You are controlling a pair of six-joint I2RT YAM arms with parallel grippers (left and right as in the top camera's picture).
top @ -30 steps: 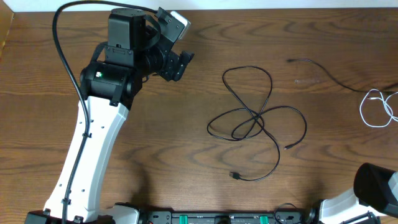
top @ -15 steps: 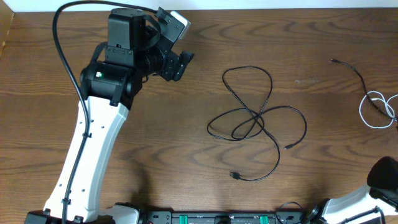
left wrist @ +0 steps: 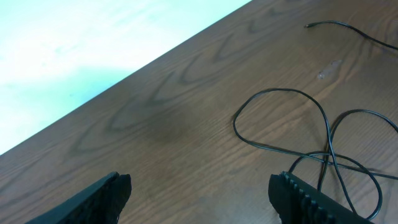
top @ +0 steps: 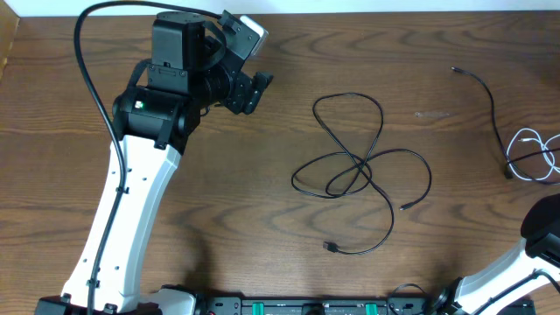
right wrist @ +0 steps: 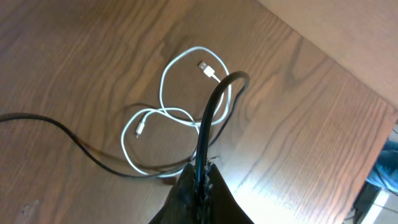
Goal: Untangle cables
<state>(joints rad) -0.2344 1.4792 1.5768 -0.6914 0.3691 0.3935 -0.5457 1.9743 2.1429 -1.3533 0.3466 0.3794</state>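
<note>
**Right hand** (right wrist: 202, 177): jaws fully closed, pinching the outer black cable (right wrist: 211, 118). It arches up from the fingertips towards the wrist camera. From overhead I see only the arm at the worktop's near right corner, not the hand itself.

**Outer black cable**: one free run trails across the far right of the worktop (top: 262, 201) and ends in a small plug. Below the hand it skirts the lower loops of the white cable (right wrist: 163, 84). I judge the two are touching or crossing there, so they are not yet separated.

**White cable**: lies in loose loops at the right edge, both plug ends showing inside the loops.

**Left hand** (left wrist: 200, 182): jaws wide apart, holding nothing. It is poised above bare wood just left of centre near the far edge, well apart from every cable.

**Centre black cable** (top: 359, 166): lies mid-worktop by itself, well clear of the other two. It crosses itself in several loops, with both plug ends free.

**Progress, as I judge it**: the centre cable stands isolated but is still looped. Parting black from white is in hand.
</note>
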